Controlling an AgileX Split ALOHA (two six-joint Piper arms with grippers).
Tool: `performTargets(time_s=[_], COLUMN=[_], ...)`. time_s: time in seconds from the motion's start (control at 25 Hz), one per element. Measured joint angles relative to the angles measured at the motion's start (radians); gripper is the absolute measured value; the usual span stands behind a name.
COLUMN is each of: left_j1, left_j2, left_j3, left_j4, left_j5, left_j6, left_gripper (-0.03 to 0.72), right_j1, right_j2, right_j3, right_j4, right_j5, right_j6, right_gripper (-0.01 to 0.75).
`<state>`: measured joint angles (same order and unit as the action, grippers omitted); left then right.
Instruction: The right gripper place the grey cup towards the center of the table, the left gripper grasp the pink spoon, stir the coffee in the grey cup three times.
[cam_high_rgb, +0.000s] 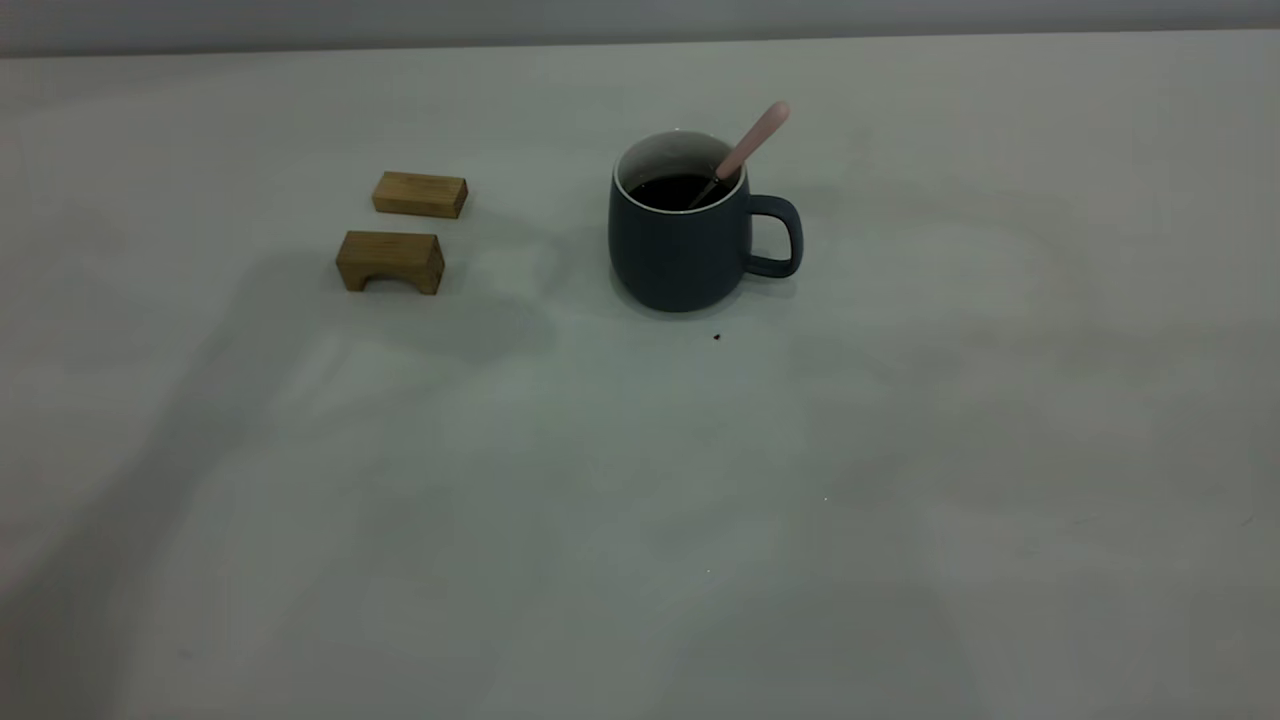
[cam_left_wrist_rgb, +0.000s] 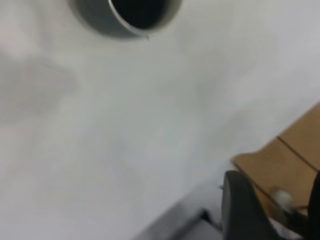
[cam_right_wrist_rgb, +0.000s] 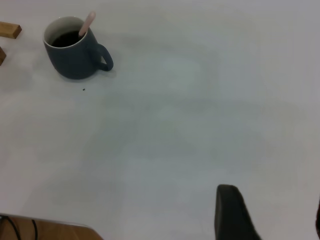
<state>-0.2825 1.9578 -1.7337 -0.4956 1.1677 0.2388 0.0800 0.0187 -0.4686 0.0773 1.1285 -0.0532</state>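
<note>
The grey cup (cam_high_rgb: 680, 245) stands upright near the middle of the table (cam_high_rgb: 640, 480), its handle turned to the right. It holds dark coffee (cam_high_rgb: 672, 190). The pink spoon (cam_high_rgb: 755, 140) leans inside it against the handle-side rim, bowl down in the liquid. Neither arm shows in the exterior view. In the left wrist view the cup (cam_left_wrist_rgb: 100, 20) is far off, and my left gripper (cam_left_wrist_rgb: 280, 210) hangs open and empty over the table's edge. In the right wrist view the cup (cam_right_wrist_rgb: 75, 52) and spoon (cam_right_wrist_rgb: 89, 22) are far away, and my right gripper (cam_right_wrist_rgb: 275, 215) is open with nothing in it.
Two small wooden blocks lie left of the cup: a flat one (cam_high_rgb: 420, 194) and an arched one (cam_high_rgb: 390, 261). A tiny dark speck (cam_high_rgb: 717, 337) sits just in front of the cup. A brown wooden surface (cam_left_wrist_rgb: 290, 160) lies beyond the table edge by the left gripper.
</note>
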Motion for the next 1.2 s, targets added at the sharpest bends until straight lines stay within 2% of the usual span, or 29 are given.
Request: performTargets(time_s=[0.12, 0.24, 0.44, 0.68, 0.96, 1.04, 1.2], left_j1=[0.000, -0.005, -0.007, -0.007, -0.003, 0.030, 0.141], left_j2=[-0.125, -0.256, -0.491, -0.861, -1.278, -1.387, -1.563], left_j3=[0.002, 0.032, 0.151, 0.413, 0.824, 0.949, 1.152], left_j4=[0.113, 0.247, 0.421, 0.496, 0.522, 0.503, 0.487], left_j5=[0.000, 0.000, 0.000, 0.000, -0.038, -0.078, -0.091], left_j6=[-0.018, -0.126, -0.282, -0.211, -0.198, -0.198, -0.198], left_gripper=[0.395, 0.393, 0.393, 0.393, 0.393, 0.393, 0.393], right_j1=[0.000, 0.000, 0.000, 0.000, 0.000, 0.000, 0.000], right_j2=[0.000, 0.000, 0.000, 0.000, 0.000, 0.000, 0.000], right_j3=[0.000, 0.000, 0.000, 0.000, 0.000, 0.000, 0.000], right_j4=[0.000, 0.000, 0.000, 0.000, 0.000, 0.000, 0.000], right_j5=[0.000, 0.000, 0.000, 0.000, 0.000, 0.000, 0.000], right_j6=[0.000, 0.000, 0.000, 0.000, 0.000, 0.000, 0.000], right_gripper=[0.438, 0.438, 0.438, 0.438, 0.438, 0.438, 0.438])
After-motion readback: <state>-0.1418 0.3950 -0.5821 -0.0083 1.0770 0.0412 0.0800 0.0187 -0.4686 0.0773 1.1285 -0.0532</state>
